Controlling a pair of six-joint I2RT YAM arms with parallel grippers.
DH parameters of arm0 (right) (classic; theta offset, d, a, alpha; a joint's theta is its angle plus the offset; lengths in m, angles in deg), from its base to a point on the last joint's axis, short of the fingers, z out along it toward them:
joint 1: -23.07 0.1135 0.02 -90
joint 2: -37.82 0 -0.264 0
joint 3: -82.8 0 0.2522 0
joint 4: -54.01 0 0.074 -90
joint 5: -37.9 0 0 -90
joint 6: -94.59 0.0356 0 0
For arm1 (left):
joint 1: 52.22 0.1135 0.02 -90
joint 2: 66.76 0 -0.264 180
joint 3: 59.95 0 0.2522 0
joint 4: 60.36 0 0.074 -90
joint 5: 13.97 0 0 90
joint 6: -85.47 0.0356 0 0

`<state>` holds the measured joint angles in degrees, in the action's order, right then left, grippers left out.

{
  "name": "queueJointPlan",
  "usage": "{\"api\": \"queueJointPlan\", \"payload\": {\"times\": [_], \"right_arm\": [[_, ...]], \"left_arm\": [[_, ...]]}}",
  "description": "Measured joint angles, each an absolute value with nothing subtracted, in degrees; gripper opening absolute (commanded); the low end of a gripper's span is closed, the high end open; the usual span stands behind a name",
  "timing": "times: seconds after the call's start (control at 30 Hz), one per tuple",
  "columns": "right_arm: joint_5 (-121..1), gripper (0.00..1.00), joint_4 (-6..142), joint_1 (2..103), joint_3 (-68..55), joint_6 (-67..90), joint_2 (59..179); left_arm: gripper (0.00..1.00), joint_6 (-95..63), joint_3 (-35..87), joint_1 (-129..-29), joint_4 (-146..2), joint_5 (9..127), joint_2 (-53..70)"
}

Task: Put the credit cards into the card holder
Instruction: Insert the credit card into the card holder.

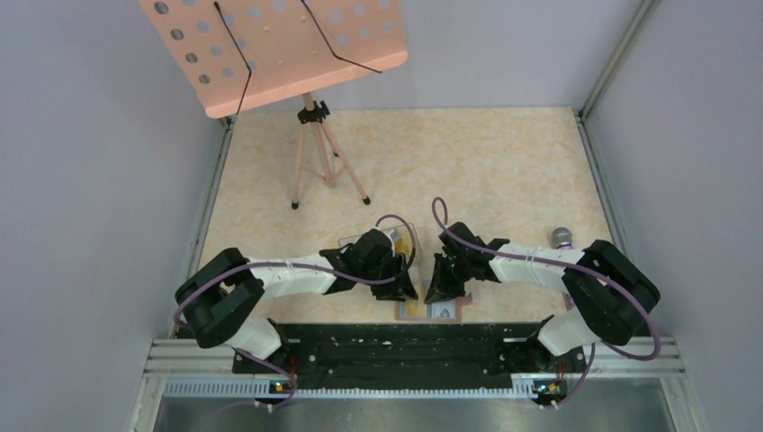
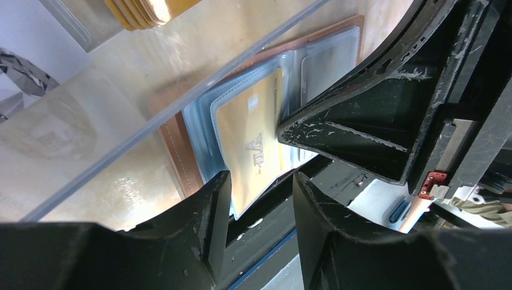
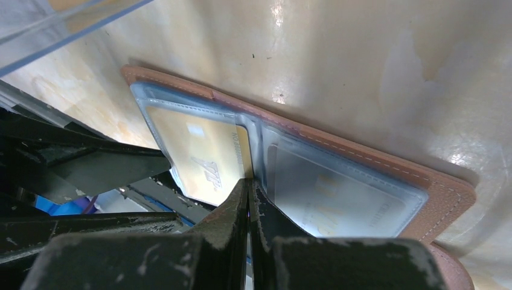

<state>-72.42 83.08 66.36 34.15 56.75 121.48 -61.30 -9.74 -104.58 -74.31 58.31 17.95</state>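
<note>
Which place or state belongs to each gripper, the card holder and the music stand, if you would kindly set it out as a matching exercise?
Things:
1. left gripper
2. right gripper
3. card holder
4. music stand

Places or states:
A. lying open on the table
B. jaws shut, tips at the holder's fold
C. standing at the table's far left
D. jaws apart over the near edge of a yellow card

Pairs: 1-D, 2-B, 3-A, 4-C
</note>
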Motion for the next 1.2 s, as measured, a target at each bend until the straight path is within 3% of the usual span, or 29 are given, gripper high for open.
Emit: {"api": "queueJointPlan", "payload": {"times": [0.67, 0.83, 0.97, 1.0, 1.2], "right_arm": [[-71.8, 0.0, 82.5, 67.2, 34.2, 56.9, 121.5], [-71.9, 0.0, 81.9, 67.2, 34.5, 57.1, 121.4], [-72.3, 0.0, 81.0, 67.2, 35.0, 57.2, 121.2], [-72.6, 0.0, 80.4, 67.2, 35.6, 57.4, 120.9], [-71.9, 0.0, 81.5, 67.3, 36.4, 57.4, 117.0]], "left_arm": [[0.47, -58.8, -3.9, -108.2, -84.5, 65.1, 20.3], [0.36, -59.4, -5.0, -108.2, -81.2, 63.4, 20.9], [0.03, -61.1, -6.7, -108.2, -78.3, 62.8, 20.9], [0.0, -61.6, -7.3, -108.2, -77.4, 62.7, 20.7], [0.0, -63.6, -8.0, -108.4, -77.6, 63.5, 17.0]]}}
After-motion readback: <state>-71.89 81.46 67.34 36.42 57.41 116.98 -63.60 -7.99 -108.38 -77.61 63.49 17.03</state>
